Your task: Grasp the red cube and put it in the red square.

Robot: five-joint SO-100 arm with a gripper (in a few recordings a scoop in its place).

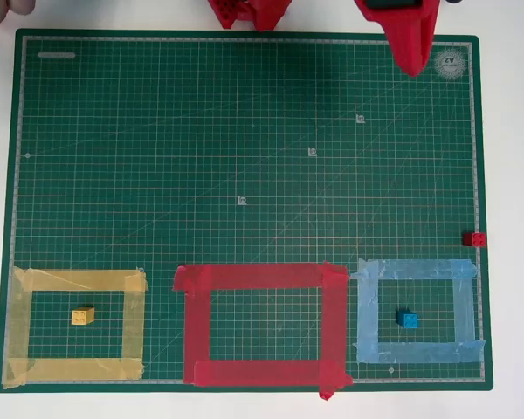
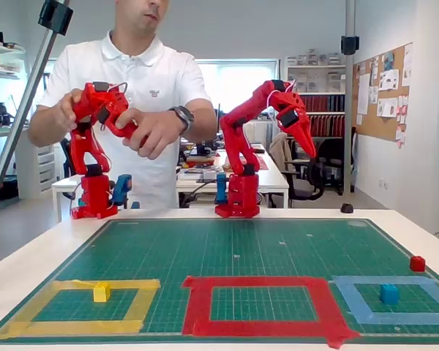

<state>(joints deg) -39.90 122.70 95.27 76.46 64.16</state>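
Near edge of the green gridded cutting mat (image 1: 244, 131), 3 tape outlines in a row. In overhead view, L to R: yellow tape outline (image 1: 74, 281) w/ 1 small yellow cube (image 1: 82, 316) inside; wide red tape square (image 1: 260, 277), only green grid inside; light blue tape outline (image 1: 415, 270) w/ 1 small blue cube (image 1: 407, 319) inside. 3 cubes total, 1 per colour. Tiny red studded cube (image 1: 473, 238) sits outside all outlines, at mat's right edge, just beyond the blue outline's far right corner. Farther back, red arm's claw (image 2: 307, 146) hangs in the air over the far right of the green mat, pointing down, well apart from the red cube, fingers look together, holding nothing.
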